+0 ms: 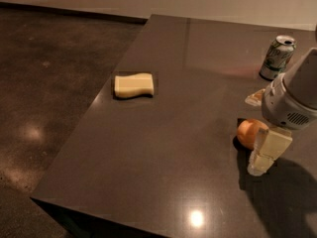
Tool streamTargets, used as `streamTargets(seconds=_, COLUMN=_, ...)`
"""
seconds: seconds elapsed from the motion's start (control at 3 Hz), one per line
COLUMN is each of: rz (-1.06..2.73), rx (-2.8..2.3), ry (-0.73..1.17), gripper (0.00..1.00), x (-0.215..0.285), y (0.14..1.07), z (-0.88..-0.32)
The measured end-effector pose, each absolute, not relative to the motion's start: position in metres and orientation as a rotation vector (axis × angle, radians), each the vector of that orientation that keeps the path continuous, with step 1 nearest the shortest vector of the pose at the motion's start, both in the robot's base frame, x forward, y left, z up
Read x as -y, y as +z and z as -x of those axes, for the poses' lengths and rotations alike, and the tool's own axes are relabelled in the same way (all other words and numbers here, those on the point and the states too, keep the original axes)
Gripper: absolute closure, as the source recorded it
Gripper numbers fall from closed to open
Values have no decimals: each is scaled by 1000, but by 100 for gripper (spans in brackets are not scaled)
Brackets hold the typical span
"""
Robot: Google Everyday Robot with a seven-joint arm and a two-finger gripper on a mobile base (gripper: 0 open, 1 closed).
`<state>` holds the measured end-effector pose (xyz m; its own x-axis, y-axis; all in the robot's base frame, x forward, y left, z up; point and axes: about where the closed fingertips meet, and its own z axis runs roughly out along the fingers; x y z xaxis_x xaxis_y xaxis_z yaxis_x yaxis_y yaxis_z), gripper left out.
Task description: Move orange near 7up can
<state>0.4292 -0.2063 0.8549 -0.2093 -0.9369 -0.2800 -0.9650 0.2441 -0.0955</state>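
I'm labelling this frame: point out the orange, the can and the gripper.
orange (pixel 247 132): camera view, its bare left side.
can (pixel 277 58): camera view, middle of its label.
gripper (pixel 261 155): camera view, its pale lower part, low beside the orange.

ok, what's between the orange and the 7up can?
Camera view: bare tabletop, plus a small pale piece beside the arm's wrist; the gripper sits beside the orange.
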Motion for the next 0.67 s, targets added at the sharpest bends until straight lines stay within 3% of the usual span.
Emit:
streamTargets(seconds=0.33, rz=1768, rx=-2252, ry=124, gripper=14, x=214, y=853, z=-433)
streamTargets(seconds=0.67, rz=1765, rx=-2259, ry=107, gripper=39, x=221, y=851, z=-437)
